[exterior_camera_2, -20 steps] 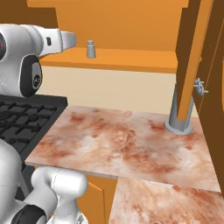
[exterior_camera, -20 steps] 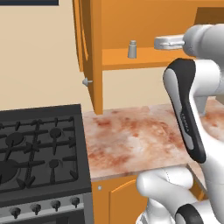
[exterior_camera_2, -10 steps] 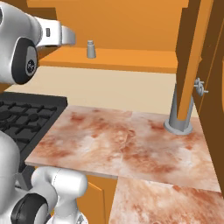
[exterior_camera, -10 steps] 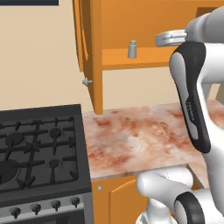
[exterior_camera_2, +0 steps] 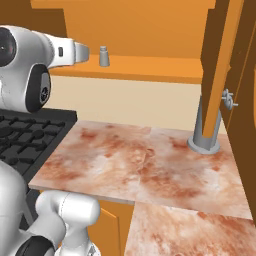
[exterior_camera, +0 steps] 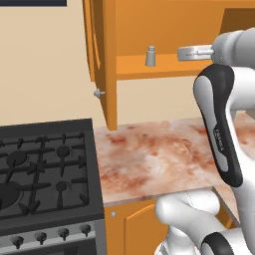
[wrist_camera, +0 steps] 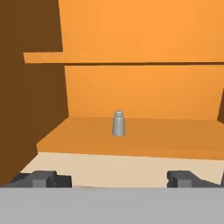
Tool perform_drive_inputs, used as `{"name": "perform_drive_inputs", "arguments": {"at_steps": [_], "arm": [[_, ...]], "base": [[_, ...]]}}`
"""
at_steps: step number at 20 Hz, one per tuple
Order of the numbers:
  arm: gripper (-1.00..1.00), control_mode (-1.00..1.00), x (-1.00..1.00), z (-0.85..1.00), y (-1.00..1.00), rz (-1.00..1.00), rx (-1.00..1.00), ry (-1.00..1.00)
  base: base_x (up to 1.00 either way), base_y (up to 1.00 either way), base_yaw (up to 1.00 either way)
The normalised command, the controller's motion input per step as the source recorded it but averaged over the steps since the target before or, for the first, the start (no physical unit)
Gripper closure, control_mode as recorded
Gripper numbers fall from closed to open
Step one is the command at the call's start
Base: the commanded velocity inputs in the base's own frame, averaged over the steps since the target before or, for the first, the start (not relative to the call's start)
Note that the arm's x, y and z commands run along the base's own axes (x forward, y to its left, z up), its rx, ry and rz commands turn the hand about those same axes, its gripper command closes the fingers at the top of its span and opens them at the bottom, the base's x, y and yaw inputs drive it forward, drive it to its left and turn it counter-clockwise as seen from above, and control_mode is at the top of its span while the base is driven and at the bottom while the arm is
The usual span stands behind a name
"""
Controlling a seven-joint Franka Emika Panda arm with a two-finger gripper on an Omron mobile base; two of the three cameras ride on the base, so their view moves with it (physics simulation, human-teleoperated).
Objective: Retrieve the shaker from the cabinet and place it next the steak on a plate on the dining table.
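Note:
The shaker [exterior_camera: 150, 56] [exterior_camera_2: 104, 56] is a small grey cylinder standing upright on the lower shelf of the open orange cabinet [exterior_camera: 164, 67] [exterior_camera_2: 150, 67]. In the hand view the shaker [wrist_camera: 118, 124] stands mid-shelf, straight ahead and some way off. My gripper [wrist_camera: 114, 179] is open, its two dark fingertips [wrist_camera: 43, 179] set wide apart with nothing between them. From the left base view the gripper [exterior_camera: 183, 52] hovers level with the shelf, right of the shaker and clear of it. The steak, the plate and the dining table are out of view.
A black stove [exterior_camera: 45, 164] adjoins the marbled worktop [exterior_camera: 154, 154] [exterior_camera_2: 135, 160] below the cabinet. The left door [exterior_camera: 102, 50] hangs open with its knob [exterior_camera: 98, 92]. The right door [exterior_camera_2: 220, 60] half hides a tall grey canister [exterior_camera_2: 205, 135]. An upper shelf [wrist_camera: 131, 58] spans above.
The arm's dark-banded link has swung more upright, while the hand stays at shelf height beside the shaker. The shaker has not moved and the jaws stay open.

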Motion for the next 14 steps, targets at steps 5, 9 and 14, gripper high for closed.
{"name": "perform_drive_inputs", "arguments": {"at_steps": [5,9,14], "arm": [[-1.00,-1.00,0.36,-0.04,-0.03,0.00,0.00,0.04],[-1.00,-1.00,0.35,-0.07,0.00,-0.01,0.00,0.07],[-1.00,-1.00,0.42,-0.04,0.00,-0.01,0.00,0.04]], "base": [[0.00,0.00,0.00],[0.00,0.00,0.00],[0.00,0.00,0.00]]}}
